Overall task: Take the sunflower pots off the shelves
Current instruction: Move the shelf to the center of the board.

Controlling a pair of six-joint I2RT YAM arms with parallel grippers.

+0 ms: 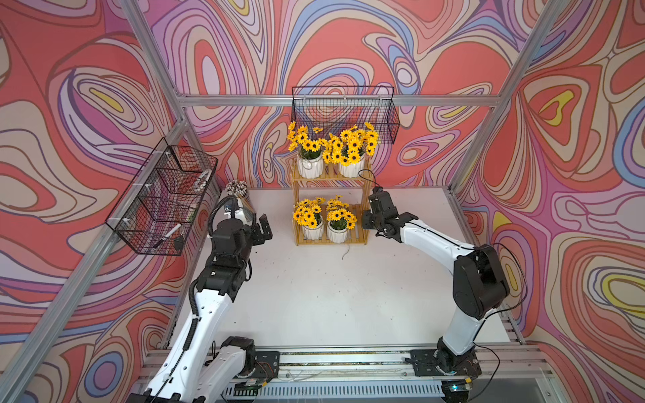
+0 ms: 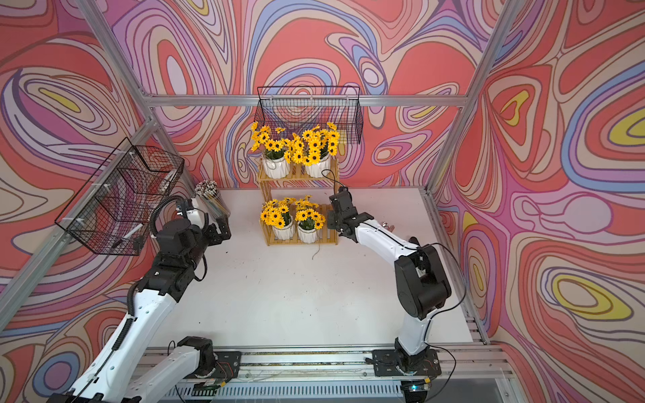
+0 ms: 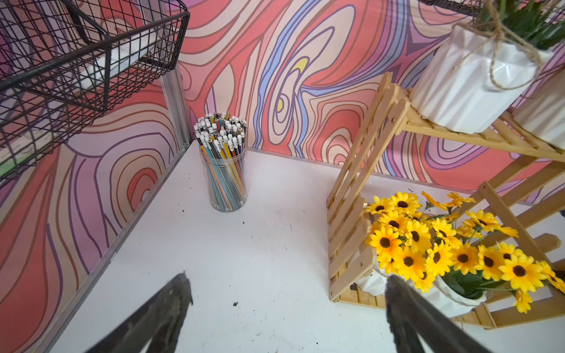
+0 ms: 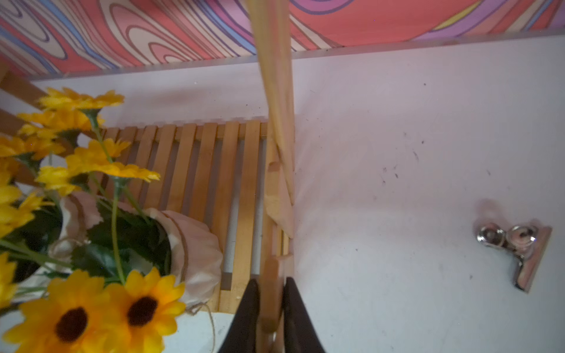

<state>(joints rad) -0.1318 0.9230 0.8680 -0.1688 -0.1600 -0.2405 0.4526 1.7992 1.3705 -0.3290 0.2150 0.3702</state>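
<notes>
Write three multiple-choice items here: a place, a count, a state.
1. How many flower pots stand on the shelves? A. two B. four C. six
2. Where is the cup of pencils? A. on the table, in a far corner B. on the lower shelf C. on the top shelf
3. What is the right end effector doing? A. hanging open B. shut on a flower pot C. shut on a post of the shelves
Key: 1 B, two stand on each tier; 2 A, it stands by the corner walls; 3 C, its jaws pinch a wooden post.

Left fingers [image 3: 159,314] apart, right arm [image 1: 431,239] outstretched, right fingers [image 4: 244,321] pinched together
</notes>
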